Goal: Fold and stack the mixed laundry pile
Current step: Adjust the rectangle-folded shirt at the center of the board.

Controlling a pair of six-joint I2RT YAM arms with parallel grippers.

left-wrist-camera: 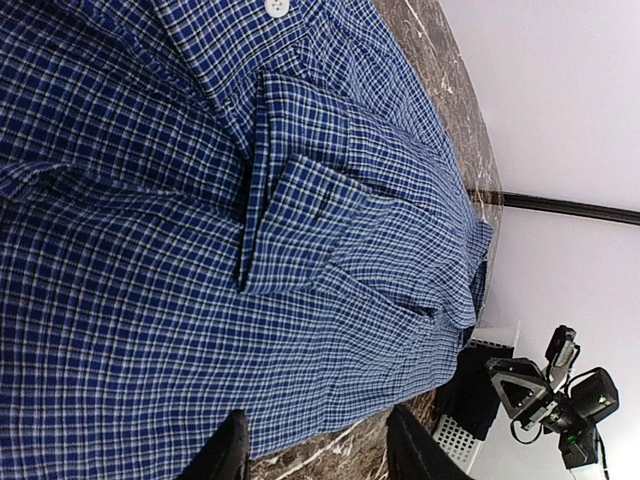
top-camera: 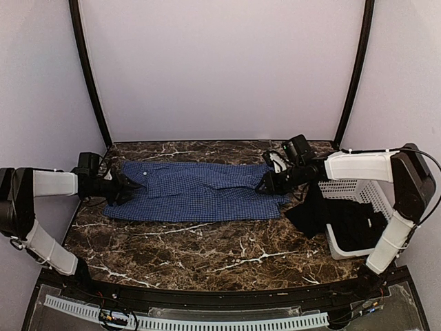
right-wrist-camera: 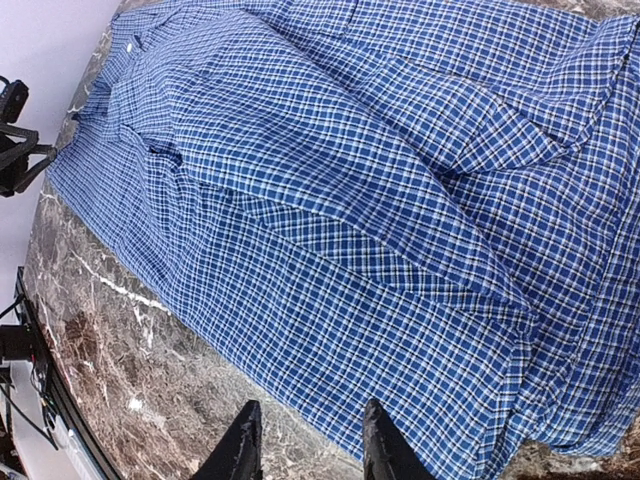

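Note:
The blue-and-white check shirt (top-camera: 200, 192) lies spread flat across the back of the marble table (top-camera: 207, 252), collar to the left. My left gripper (top-camera: 124, 187) is at the collar end, jaws apart over the shirt, holding nothing. At the shirt's right end my right gripper (top-camera: 265, 185) is also open, above the hem (right-wrist-camera: 380, 200) and bare marble. The black garment (top-camera: 324, 210) hangs over the rim of the basket at the right, partly on the table, and its dark edge (left-wrist-camera: 470, 395) shows in the left wrist view.
A white perforated basket (top-camera: 365, 189) stands upright at the right edge of the table. Dark frame posts (top-camera: 89, 76) rise at the back corners before pale walls. A white slotted rail (top-camera: 186, 321) runs along the near edge.

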